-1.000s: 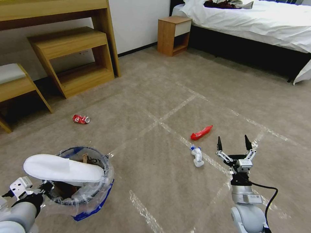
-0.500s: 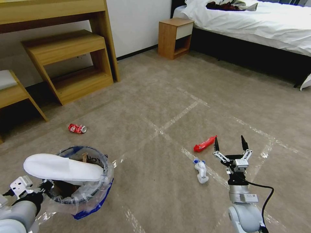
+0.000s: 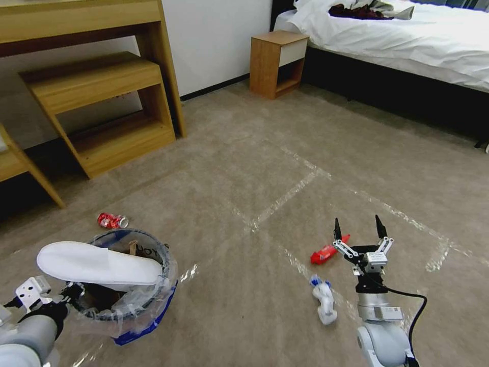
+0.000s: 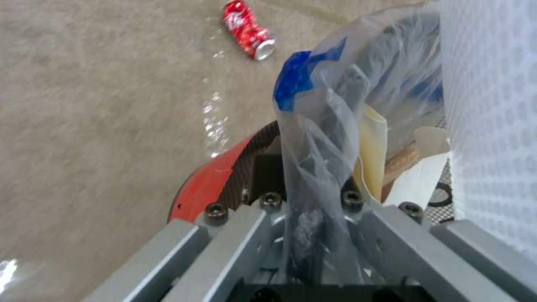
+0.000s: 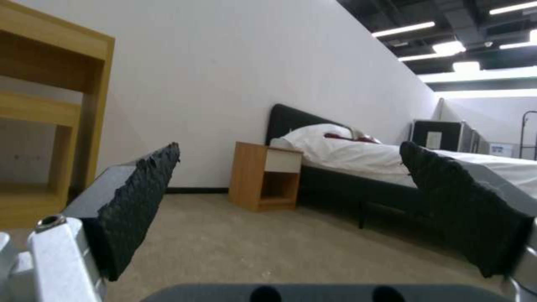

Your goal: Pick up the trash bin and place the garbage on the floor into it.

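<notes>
Fingers (image 3: 336, 230) of the right gripper (image 3: 358, 230) are standing wide apart and pointing upward, with nothing between them, above the floor (image 3: 244, 163). On the robot's left side, the left gripper (image 3: 66, 294) is pinching the near rim of the trash bin (image 3: 133, 306) together with its clear plastic bag, and the bin is hanging tilted above the carpet. One white slipper (image 3: 97, 265) is lying across the bin's mouth. Just beyond the bin, a red can (image 3: 112, 220) is lying on its side. Near the right gripper, a red wrapper (image 3: 326, 252) is resting beside a tape strip, and a crumpled white tissue (image 3: 324, 300) is lying a little closer to the robot. Further away, a wooden desk (image 3: 97, 86), a nightstand (image 3: 277, 63) and a bed (image 3: 407, 35) are standing along the wall.
</notes>
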Tool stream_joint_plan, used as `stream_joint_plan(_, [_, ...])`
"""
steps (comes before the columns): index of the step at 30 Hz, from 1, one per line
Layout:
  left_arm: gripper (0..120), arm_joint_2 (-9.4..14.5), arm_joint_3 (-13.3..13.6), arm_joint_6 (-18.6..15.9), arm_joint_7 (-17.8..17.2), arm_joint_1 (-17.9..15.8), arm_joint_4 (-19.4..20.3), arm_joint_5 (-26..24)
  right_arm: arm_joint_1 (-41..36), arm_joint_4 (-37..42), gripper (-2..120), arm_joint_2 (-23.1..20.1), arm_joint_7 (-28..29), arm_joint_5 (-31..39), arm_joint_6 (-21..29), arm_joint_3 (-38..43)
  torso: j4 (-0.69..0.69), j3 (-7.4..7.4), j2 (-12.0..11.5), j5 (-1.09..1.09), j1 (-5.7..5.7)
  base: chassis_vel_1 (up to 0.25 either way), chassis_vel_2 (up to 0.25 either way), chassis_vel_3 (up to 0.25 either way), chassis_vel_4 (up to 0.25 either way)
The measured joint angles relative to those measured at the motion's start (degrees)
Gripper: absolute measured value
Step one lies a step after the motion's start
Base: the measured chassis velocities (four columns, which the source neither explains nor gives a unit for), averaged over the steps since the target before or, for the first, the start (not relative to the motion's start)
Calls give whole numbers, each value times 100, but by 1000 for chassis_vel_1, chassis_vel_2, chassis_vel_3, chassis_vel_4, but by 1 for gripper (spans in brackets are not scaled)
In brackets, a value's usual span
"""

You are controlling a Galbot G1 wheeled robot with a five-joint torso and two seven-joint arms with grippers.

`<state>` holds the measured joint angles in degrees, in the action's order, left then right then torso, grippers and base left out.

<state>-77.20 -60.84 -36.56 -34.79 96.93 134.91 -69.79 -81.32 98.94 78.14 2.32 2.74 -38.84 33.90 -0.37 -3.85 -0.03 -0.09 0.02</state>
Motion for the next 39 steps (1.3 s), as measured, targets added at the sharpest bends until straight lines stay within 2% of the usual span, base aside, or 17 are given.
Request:
stream_joint_plan(9, [0, 33, 3, 8, -2, -51, -58, -8, 77, -156, 100, 20, -16, -44, -119, 8, 1, -2, -1, 0, 1, -184, 191, 178, -184])
stream_joint_plan(15, [0, 56, 10, 10, -6, -83, -81, -12, 165, -170, 100, -11, 0, -44, -91, 16, 0, 1, 0, -2, 0, -21, 12, 11, -27])
stream_joint_plan(20, [0, 81, 7, 10, -11, -58, -83, -14, 368, -316, 100, -261, 0, -9, 59, 72, 1, 0, 0, -1, 0, 0, 0, 0, 0])
stream_joint_plan(23, [0, 96, 7, 10, -11, -25, -63, -17, 646, -557, 100, -788, -86, 253, 340, 107, 1, 0, 0, 4, 0, 0, 0, 0, 0])
stream_joint_plan(24, [0, 96, 7, 10, -11, -25, -63, -17, 646, -557, 100, -788, -86, 253, 340, 107, 1, 0, 0, 4, 0, 0, 0, 0, 0])
stream_joint_plan(26, [0, 96, 14, 10, -11, -15, -51, -14, 832, -840, 100, -1519, -222, 600, 688, 32, 1, 0, 0, -5, 0, 0, 0, 0, 0])
stream_joint_plan(27, [0, 96, 14, 10, -11, -15, -51, -14, 832, -840, 100, -1519, -222, 600, 688, 32, 1, 0, 0, -5, 0, 0, 0, 0, 0])
stream_joint_plan(28, [0, 93, 23, 8, -9, -5, -47, -12, 908, -1043, 100, -1867, -253, 737, 854, -64, 2, 0, 0, -5, 0, 0, 0, 0, 0])
stream_joint_plan(30, [0, 92, 44, 6, 4, 22, -24, -7, 1009, -1429, 100, -2477, -151, 990, 1094, -408, 0, 0, 0, 2, 0, 0, 0, 0, 0])
stream_joint_plan(31, [0, 92, 44, 6, 4, 22, -24, -7, 1009, -1429, 100, -2477, -151, 990, 1094, -408, 0, 0, 0, 2, 0, 0, 0, 0, 0])
stream_joint_plan(34, [0, 131, 53, 3, 12, 58, 9, -11, 915, -1555, 100, -3319, 326, 1841, 1736, -1112, 1, 0, 0, 1, 0, 0, 0, 0, 0])
stream_joint_plan(35, [0, 131, 53, 3, 12, 58, 9, -11, 915, -1555, 100, -3319, 326, 1841, 1736, -1112, 1, 0, 0, 1, 0, 0, 0, 0, 0])
stream_joint_plan(37, [0, 153, 60, 3, 13, 67, 27, -13, 872, -1546, 100, -3785, 397, 2291, 1997, -1532, -1, -1, 0, -1, 0, 0, 0, 0, 0])
stream_joint_plan(38, [0, 153, 60, 3, 13, 67, 27, -13, 872, -1546, 100, -3785, 397, 2291, 1997, -1532, -1, -1, 0, -1, 0, 0, 0, 0, 0])
stream_joint_plan(39, [0, 170, 62, 2, 13, 80, 37, -18, 872, -1535, 100, -4048, 394, 2492, 2104, -1805, -1, -1, 0, 0, 0, 0, 0, 0, 0])
